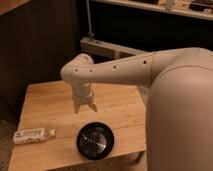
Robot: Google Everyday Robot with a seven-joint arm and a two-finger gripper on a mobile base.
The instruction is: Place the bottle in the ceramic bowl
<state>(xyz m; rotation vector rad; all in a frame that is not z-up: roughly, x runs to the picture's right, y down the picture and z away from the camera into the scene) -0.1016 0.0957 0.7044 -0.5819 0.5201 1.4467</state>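
The bottle (33, 135) is small and clear with a white label and white cap. It lies on its side at the left edge of the wooden table (50, 100), cap pointing right. The ceramic bowl (96, 140) is round, black and glossy and sits near the table's front edge. My gripper (85, 107) hangs fingers-down above the middle of the table, behind the bowl and to the right of the bottle, touching neither. Its fingers are spread apart and nothing is between them.
My white arm (130, 70) reaches in from the right, and the large white body (182, 115) fills the right side. A dark wall stands behind the table. A pale ledge (107, 48) runs at the back.
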